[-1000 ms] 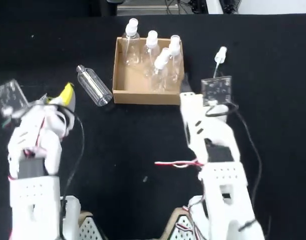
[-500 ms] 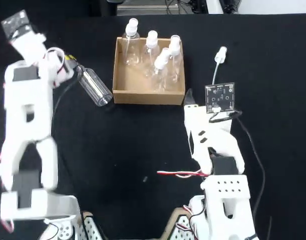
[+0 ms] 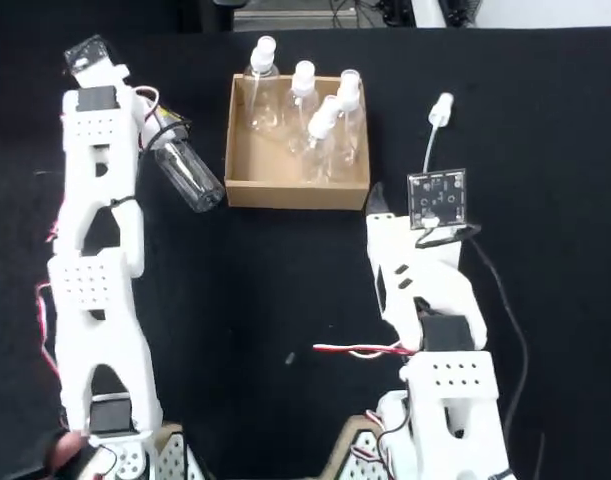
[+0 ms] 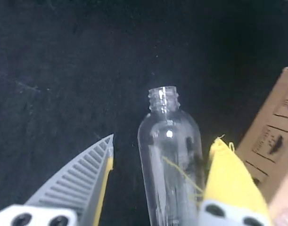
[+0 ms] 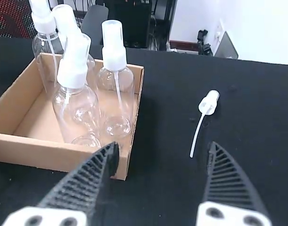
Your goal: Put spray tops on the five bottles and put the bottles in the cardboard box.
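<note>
An uncapped clear bottle (image 3: 188,172) lies on its side on the black table, left of the cardboard box (image 3: 295,194). My left gripper (image 3: 163,134) is at its neck end, open. In the left wrist view the bottle (image 4: 170,155) lies between the grey finger (image 4: 85,176) and the yellow finger (image 4: 228,176), with a gap on the grey side. Several capped bottles (image 3: 325,125) stand in the box. A loose spray top (image 3: 437,118) lies right of the box. My right gripper (image 3: 393,197) hovers open near the box's front right corner, and its wrist view shows the spray top (image 5: 204,115) ahead.
The box (image 5: 40,145) holds the upright bottles (image 5: 78,101) along its back and right side; its front left floor is bare. The box corner (image 4: 275,141) is close beside the yellow finger. Red and white cables (image 3: 355,350) trail by the right arm.
The left arm moved down and over from just left of the lying bottle and now straddles it. The right arm drew back slightly from the box.
</note>
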Robot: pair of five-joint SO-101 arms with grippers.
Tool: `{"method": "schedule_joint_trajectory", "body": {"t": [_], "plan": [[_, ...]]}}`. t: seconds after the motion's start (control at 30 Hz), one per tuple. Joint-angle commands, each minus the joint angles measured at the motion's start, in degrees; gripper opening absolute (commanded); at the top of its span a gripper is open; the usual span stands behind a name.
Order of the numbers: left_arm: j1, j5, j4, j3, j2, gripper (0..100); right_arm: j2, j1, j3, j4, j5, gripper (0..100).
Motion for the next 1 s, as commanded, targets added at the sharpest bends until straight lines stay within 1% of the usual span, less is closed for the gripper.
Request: {"method": "schedule_joint_trajectory", "body": {"t": [0.0, 0.13, 0.3, 0.37, 0.43, 0.53, 0.6, 0.67, 0.73, 0.8, 0.87, 0.97], "plan": [[1.7, 0.3, 3.7, -17.1, 8.5, 31, -1.7, 1.0, -0.6, -0.2, 0.4, 25.1], [2.2, 0.3, 6.3, -24.7, 16.9, 31, -1.7, 1.0, -0.5, -0.2, 0.3, 25.1], [2.2, -0.1, 15.8, -35.8, 21.5, 30, -1.7, 1.0, -0.5, -0.2, 0.0, 25.1], [2.2, -3.6, 18.7, -39.7, 22.2, 27, -1.7, 1.0, -0.5, -0.2, 0.0, 25.1], [2.2, -8.4, 20.3, -42.0, 22.9, 20, -1.7, 1.0, -0.5, -0.2, 0.0, 25.1], [1.4, -17.2, 20.7, -42.3, 23.6, 8, -1.7, 1.1, -0.5, -0.2, 0.0, 25.1], [0.7, -22.6, 21.5, -42.3, 23.6, 3, -1.7, 1.1, -0.9, -0.2, 0.0, 25.1], [0.0, -25.1, 21.8, -42.2, 23.6, 4, -1.5, 3.6, -2.2, 0.1, -0.1, 25.1], [-1.1, -25.7, 21.9, -42.2, 23.3, 8, -0.8, 7.6, -4.9, 1.1, -1.0, 25.1], [-1.6, -25.8, 21.9, -42.2, 23.3, 14, 1.1, 11.0, -9.2, 4.8, -3.2, 25.0], [-2.0, -27.1, 21.9, -42.2, 23.3, 19, 5.3, 12.6, -15.1, 9.4, -3.7, 25.0], [-2.2, -31.0, 21.9, -39.5, 23.3, 20, 15.4, 15.1, -26.1, 15.4, -4.0, 25.0]]}}
